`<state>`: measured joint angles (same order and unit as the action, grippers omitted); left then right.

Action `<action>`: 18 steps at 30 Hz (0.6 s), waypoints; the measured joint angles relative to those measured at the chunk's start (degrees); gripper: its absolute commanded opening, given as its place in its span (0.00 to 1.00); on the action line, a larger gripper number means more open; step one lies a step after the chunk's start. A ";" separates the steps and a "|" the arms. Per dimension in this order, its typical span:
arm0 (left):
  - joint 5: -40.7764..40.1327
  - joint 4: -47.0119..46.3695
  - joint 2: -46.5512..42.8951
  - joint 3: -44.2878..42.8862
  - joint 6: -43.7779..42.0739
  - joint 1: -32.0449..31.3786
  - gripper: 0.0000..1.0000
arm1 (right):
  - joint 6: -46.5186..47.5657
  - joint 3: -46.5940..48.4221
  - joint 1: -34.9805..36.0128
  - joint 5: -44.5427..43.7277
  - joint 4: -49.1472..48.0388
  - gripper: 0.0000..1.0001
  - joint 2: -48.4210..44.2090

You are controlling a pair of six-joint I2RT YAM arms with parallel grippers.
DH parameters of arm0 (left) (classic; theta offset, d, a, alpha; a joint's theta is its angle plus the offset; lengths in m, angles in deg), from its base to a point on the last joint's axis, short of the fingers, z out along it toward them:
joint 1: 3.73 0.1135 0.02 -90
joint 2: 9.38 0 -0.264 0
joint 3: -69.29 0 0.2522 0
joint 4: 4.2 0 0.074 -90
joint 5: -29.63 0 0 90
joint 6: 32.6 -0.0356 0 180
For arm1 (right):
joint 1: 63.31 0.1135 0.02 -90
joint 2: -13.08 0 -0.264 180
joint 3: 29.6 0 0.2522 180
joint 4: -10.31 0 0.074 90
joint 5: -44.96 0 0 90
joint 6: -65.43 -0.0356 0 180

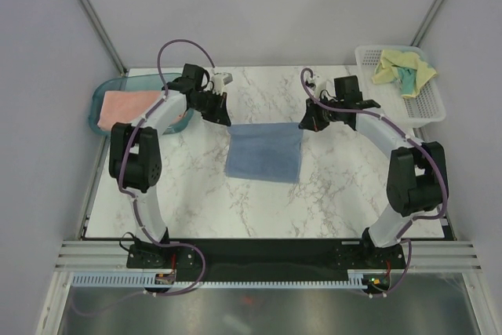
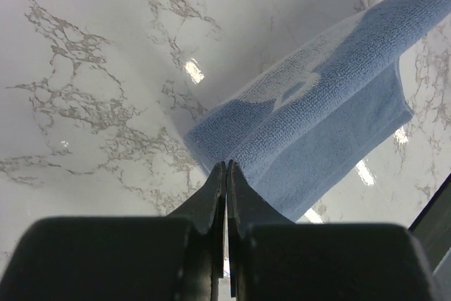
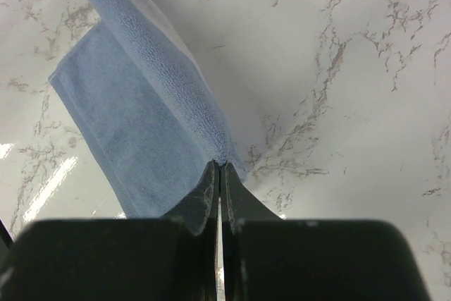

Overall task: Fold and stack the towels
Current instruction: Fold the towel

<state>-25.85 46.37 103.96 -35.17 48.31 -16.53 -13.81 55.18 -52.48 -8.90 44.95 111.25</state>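
Jaws pinch blue towel (image 1: 264,152); tray (image 1: 92,111): pink towel (image 1: 129,103).

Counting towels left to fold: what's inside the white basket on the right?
A crumpled pale yellow towel with a teal panel lies in the white basket. Whether anything lies beneath it is hidden by the towel.

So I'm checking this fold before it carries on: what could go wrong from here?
The left gripper and right gripper each pinch only a thin corner of the blue towel, so a corner could slip free. The lifted edge spans both grippers, so uneven travel would likely skew the fold. The rest lies on the smooth marble table and might slide.
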 measured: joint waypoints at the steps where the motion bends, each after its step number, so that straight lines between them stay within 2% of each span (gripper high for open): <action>1: 0.00 -0.48 -1.03 1.14 0.24 -0.11 0.02 | -0.02 -0.66 0.24 0.00 -0.42 0.00 -0.72; 18: -4.28 -4.74 -11.61 16.70 2.03 -2.40 0.02 | -3.08 -12.87 4.61 -3.74 -3.43 0.00 -7.89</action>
<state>-30.13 41.63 92.36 -18.47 50.35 -18.93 -16.89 42.31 -47.87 -12.64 41.52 103.36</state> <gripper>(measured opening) 0.028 0.011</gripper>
